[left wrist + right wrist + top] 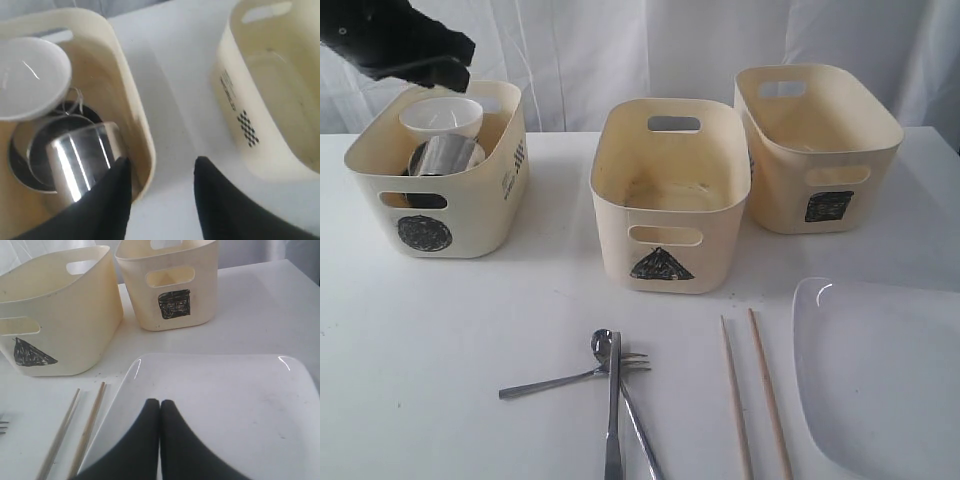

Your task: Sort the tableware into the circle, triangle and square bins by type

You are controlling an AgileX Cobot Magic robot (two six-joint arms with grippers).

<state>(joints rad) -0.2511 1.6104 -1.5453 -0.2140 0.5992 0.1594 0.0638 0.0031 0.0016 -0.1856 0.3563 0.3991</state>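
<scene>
**Exterior view.** The left end effector (448, 62) hangs over the cream plastic tub marked with a black scribbled circle (480, 215). That tub already holds the small white bowl (440, 115) and a steel mug (445, 155). The triangle-marked tub (620, 220) and the square-marked tub (780, 190) look empty. On the white counter (420, 340), in front of the triangle tub, the steel spoon (602, 346), steel fork (545, 383) and steel knife (613, 440) lie crossed. The two wooden chopsticks (735, 400) lie to their right, just beside the large white rounded-square plate (880, 380). Their long axes run from the near edge toward the tubs.

**Left wrist view.** The jaws of your left end effector (162, 195) stand apart and hold nothing. One finger (112, 200) is above the mug (82, 160) and the other is outside the circle tub's rim (130, 90).

**Right wrist view.** Your right end effector (160, 440) is pressed closed and empty, held up short of the plate (225, 400) and pointing out toward it. The chopsticks (87, 430) lie alongside the plate's edge, and the square tub (200, 300) lies straight beyond it.

The right arm is probably the nearer one for the plate and the chopsticks. The cutlery lies between the two arms, well apart from the left one.
</scene>
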